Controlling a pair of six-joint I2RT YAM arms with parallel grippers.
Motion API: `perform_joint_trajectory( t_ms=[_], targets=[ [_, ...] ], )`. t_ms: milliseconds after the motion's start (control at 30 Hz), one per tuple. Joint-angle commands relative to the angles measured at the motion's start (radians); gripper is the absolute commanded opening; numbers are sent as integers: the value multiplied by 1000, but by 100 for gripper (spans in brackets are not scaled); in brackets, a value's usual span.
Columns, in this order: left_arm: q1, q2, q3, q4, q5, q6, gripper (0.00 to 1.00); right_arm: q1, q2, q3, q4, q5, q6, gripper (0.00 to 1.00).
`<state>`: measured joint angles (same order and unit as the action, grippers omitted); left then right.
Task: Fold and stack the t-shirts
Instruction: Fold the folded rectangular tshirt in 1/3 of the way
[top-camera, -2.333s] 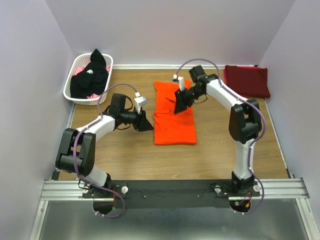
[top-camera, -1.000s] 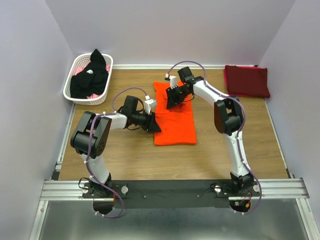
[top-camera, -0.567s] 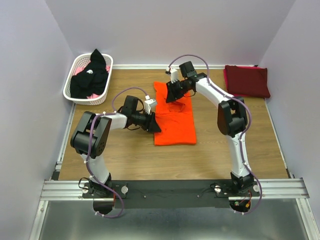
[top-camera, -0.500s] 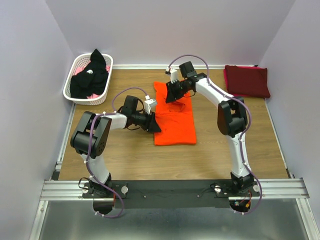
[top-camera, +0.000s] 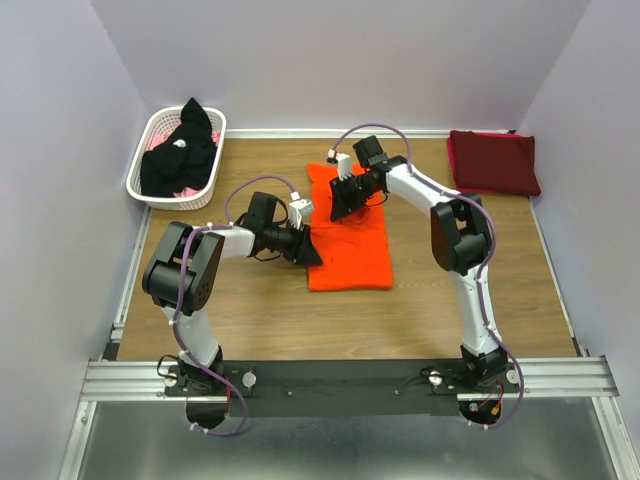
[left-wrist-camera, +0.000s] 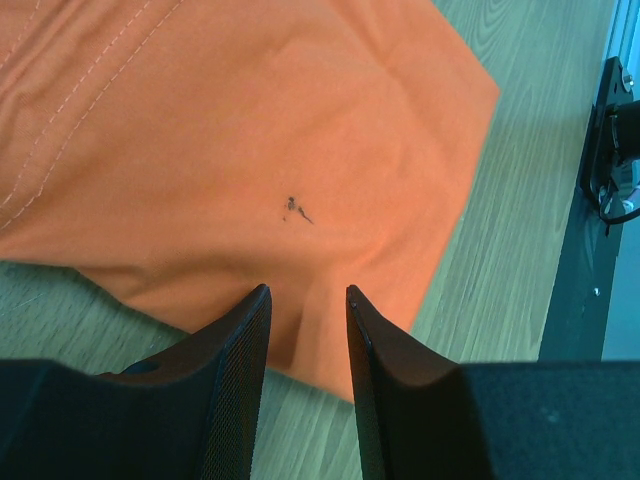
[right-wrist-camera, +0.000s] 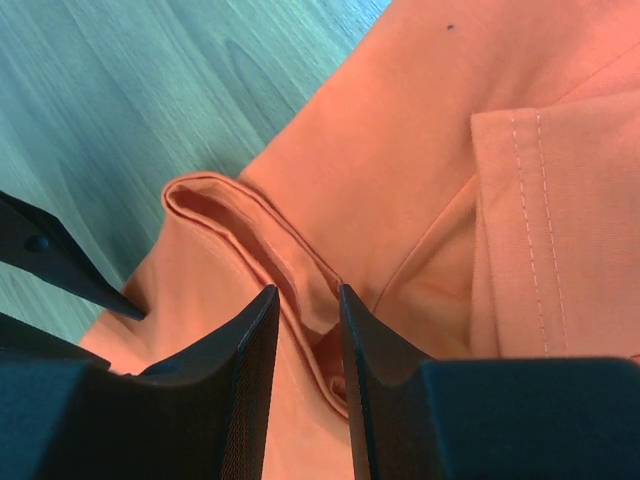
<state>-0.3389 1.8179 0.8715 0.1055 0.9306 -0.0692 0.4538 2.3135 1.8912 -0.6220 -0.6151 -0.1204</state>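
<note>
While both arms sit low on the cloth, the relation is:
right gripper (right-wrist-camera: 303, 305): jaws a narrow gap apart, straddling a raised fold across the middle of the orange t-shirt (top-camera: 347, 235); pinch not confirmed.
left gripper (left-wrist-camera: 307, 305): jaws slightly apart over the shirt's left edge, cloth under the tips, grip unclear.
shirt axis: long side runs near-to-far, mid-table.
nearer arm: each at its own end.
change: right gripper shifted slightly nearer along the fold; left moved sideways and lower.
others: maroon t-shirt (top-camera: 493, 160) folded far right; black t-shirt (top-camera: 180, 150) in basket (top-camera: 150, 140).

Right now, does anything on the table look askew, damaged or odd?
Yes. The orange t-shirt carries a small dark speck or mark in the left wrist view, and its collar edge is bunched into a ridge by the right gripper. The black t-shirt spills over the white basket.
</note>
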Motion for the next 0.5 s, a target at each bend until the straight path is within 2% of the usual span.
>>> perform_joint_trajectory(
  t_ms=[0,367,467],
  targets=[
    [0,14,17,8,-26,0,44,8,35,-9,11,9,-4,38],
    [0,21,18,7,-33,-1,44,11,53,-33,15,38,-16,40],
    [1,21,17,8,-38,-1,45,13,46,-37,15,26,-15,33]
  ],
)
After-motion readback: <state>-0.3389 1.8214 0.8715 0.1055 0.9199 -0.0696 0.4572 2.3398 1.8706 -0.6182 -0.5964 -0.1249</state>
